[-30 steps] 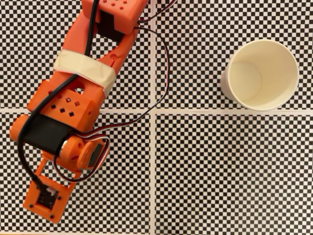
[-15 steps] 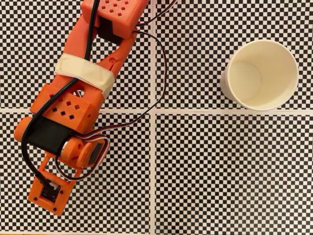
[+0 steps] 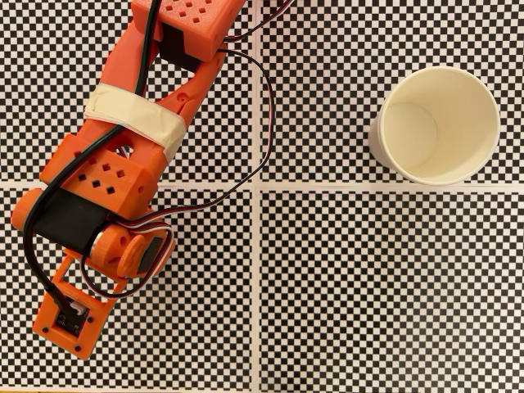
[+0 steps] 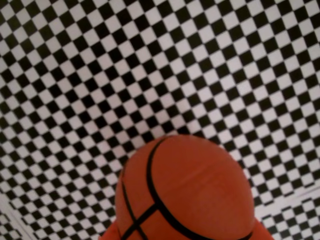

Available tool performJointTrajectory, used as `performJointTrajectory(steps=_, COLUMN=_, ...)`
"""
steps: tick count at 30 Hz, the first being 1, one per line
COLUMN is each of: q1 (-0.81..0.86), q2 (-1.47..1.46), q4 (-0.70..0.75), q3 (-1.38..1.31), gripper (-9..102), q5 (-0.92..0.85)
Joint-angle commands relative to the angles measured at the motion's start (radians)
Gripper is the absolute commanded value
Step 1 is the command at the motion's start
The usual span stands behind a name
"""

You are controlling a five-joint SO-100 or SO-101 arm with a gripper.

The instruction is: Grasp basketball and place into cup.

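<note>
Checkered board (image 3: 368,286) carries the orange arm (image 3: 115,164) at fixed-view left; the cup (image 3: 438,123) stands empty, well apart at upper right. Basketball (image 4: 185,192) fills the wrist view's foreground, apparently gripped; jaw state cannot be confirmed. Transport step judged underway: next, carry across above the rim.

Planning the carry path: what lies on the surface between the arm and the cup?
In the fixed view, only bare checkered surface separates the arm from the cup; a thin cable loops beside the arm.
</note>
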Motion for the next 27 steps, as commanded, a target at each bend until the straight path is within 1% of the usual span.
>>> performJointTrajectory(steps=1, q1=-0.009, q2=0.087, q4=0.012, q3=-0.163, gripper=15, q5=-0.015)
performJointTrajectory(steps=4, q1=-0.031, q2=0.202, q4=0.012, q3=-0.032, gripper=14, q5=-0.008)
performJointTrajectory(steps=8, q1=-0.051, q2=0.485, q4=0.012, q3=0.295, gripper=13, q5=0.015)
performJointTrajectory(steps=14, q1=-0.057, q2=0.919, q4=0.008, q3=0.769, gripper=13, q5=-0.028)
performJointTrajectory(steps=17, q1=-0.058, q2=1.097, q4=0.005, q3=0.94, gripper=13, q5=-0.057)
performJointTrajectory(steps=24, q1=-0.138, q2=1.48, q4=-0.081, q3=1.355, gripper=12, q5=-0.041)
performJointTrajectory(steps=27, q1=-0.195, q2=1.598, q4=-0.103, q3=1.473, gripper=12, q5=-0.035)
